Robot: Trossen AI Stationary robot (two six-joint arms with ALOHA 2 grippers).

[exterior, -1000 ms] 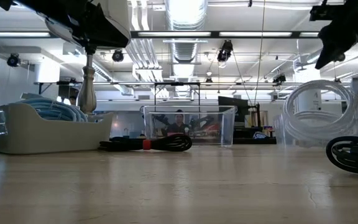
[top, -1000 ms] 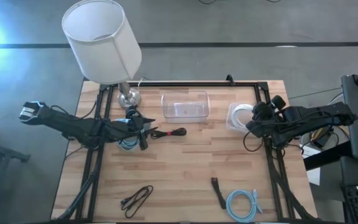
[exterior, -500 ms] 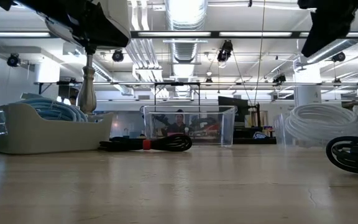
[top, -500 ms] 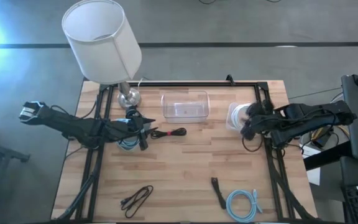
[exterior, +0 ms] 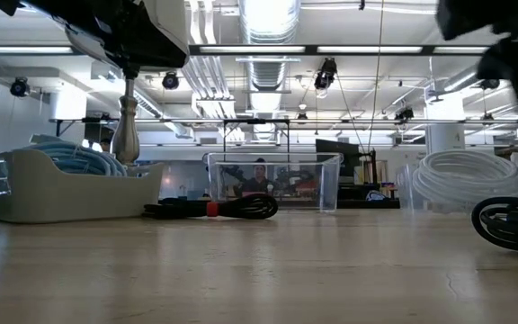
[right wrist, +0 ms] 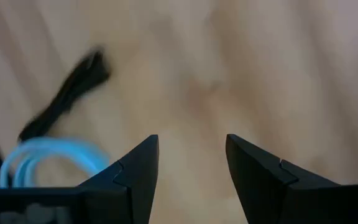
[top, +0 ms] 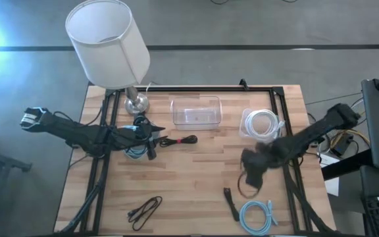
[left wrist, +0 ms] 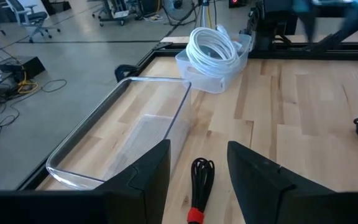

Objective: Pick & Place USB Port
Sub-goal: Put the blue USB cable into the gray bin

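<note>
A short black USB cable [top: 229, 203] lies flat on the wood near the table's near edge, beside a blue cable coil [top: 258, 216]; the right wrist view shows both, the black cable [right wrist: 67, 93] and the blue coil [right wrist: 48, 155]. My right gripper [top: 252, 166] is blurred, open [right wrist: 191, 168] and above the bare wood, a little to the far side of that cable, touching nothing. My left gripper [top: 152, 139] waits open [left wrist: 197, 168] at the table's left, over a tray of blue cable [top: 135, 151], pointing at a black cable with a red tie [left wrist: 199, 186].
A clear plastic box [top: 196, 110] stands at the far middle, with a tray of white coiled cable [top: 260, 123] to its right. A lamp [top: 107, 43] stands at the far left corner. A black cable bundle [top: 145, 210] lies near the near-left edge. Bare wood fills the middle.
My right arm has swung fast from beside the white coil at the far right toward the table's near edge and middle, ending close to the short black cable and blue coil. The white coil, raised on edge before, now lies flat in its tray.
</note>
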